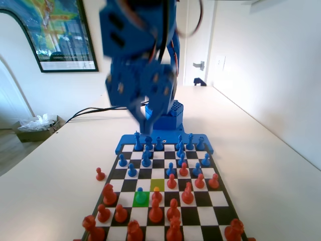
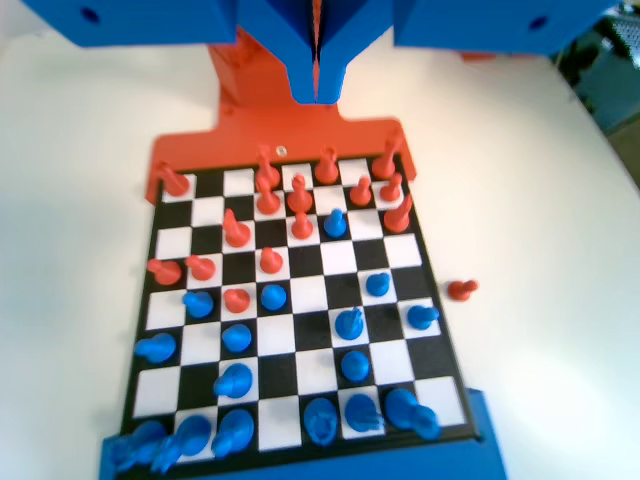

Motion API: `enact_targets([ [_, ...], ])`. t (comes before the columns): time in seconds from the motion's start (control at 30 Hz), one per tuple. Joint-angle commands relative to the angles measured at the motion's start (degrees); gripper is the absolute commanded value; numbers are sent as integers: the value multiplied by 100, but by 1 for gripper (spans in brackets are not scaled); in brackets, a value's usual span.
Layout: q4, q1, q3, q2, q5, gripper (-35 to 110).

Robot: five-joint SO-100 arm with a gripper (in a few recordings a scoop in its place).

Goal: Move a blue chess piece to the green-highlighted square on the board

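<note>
Blue chess piece (image 1: 140, 194) stands on the green-highlighted square (image 1: 141, 200) — end effector (image 2: 316, 88) raised, jaws closed, empty.

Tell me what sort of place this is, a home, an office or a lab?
Probably a room in a home or small office, not a lab. A long pale table bears the chess board, a framed poster hangs on the white wall, and a door with a lever handle stands beyond.

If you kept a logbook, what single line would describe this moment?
hand: shut, empty, raised above board | blue chess piece: standing on green-highlighted square | task: looks done
</note>
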Motion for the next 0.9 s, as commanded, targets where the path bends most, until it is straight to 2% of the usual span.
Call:
enact_targets([
  [0.0,659,-105,-422,1116,-246,1],
  [0.37,1459,-475,123,2997,-536,1],
  [0.6,1670,-668,1160,4579,-1055,1],
  [0.87,1723,-835,1854,5511,-1195,1],
])
